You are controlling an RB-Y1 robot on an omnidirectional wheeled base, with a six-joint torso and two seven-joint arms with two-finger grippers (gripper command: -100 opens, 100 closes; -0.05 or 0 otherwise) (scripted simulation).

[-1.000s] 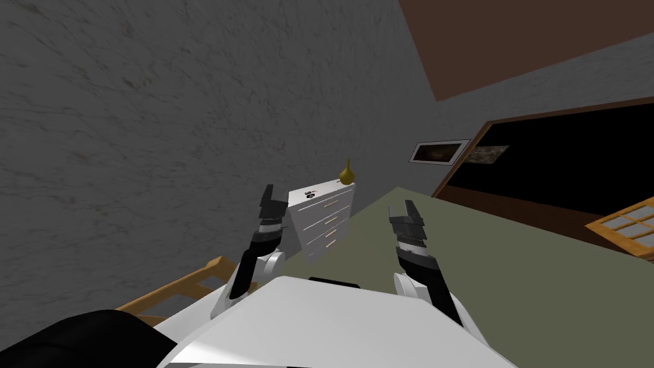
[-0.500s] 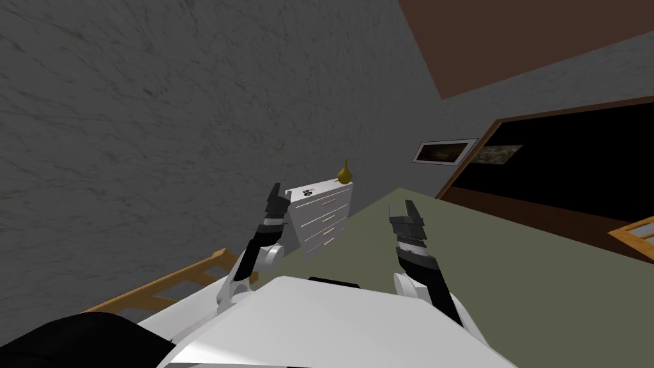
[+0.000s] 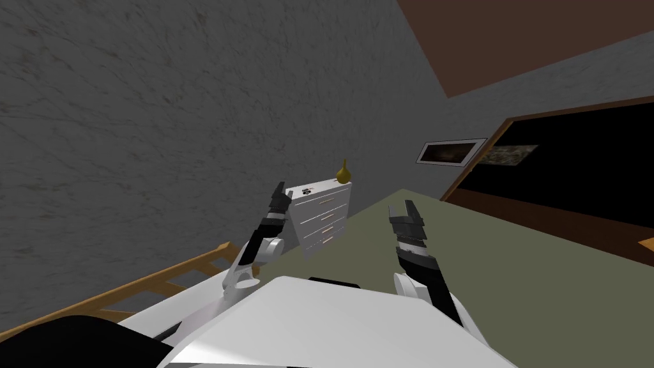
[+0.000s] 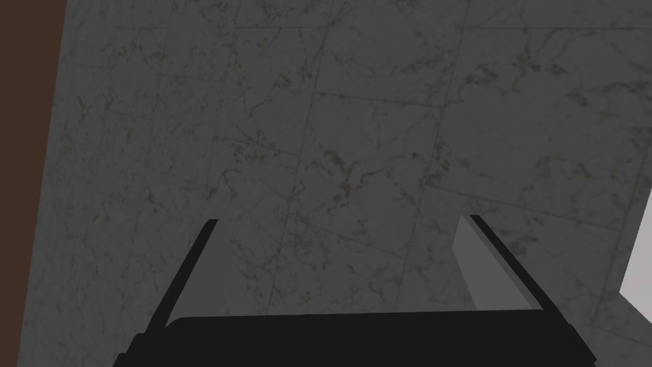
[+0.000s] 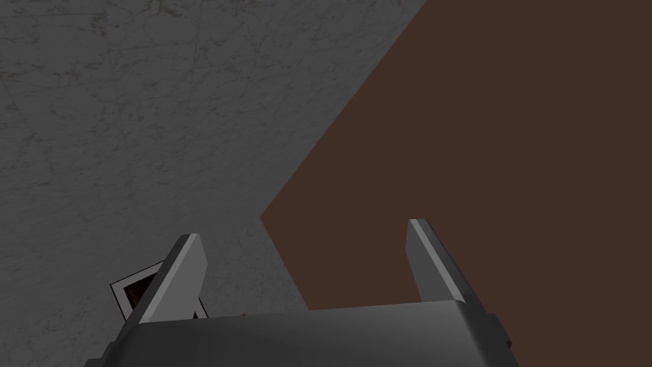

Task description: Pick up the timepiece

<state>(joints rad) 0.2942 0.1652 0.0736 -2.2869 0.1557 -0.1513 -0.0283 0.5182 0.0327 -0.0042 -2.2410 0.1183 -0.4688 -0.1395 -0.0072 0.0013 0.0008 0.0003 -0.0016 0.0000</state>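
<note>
Grey wall, white chest of drawers, dark timepiece on its top.
The timepiece lies toward the top's left end, apart from the yellow vase. The left tool, spread wide and empty, hangs just left of it and is the nearer. The right tool, likewise spread and empty, is farther off.

Head view rolled, looking roughly forward; chest of drawers well off against grey wall. Left wrist view aimed along left end effector at same wall, near. Right wrist view tilted up along right end effector at wall and brown ceiling; picture frame shared with head view.
</note>
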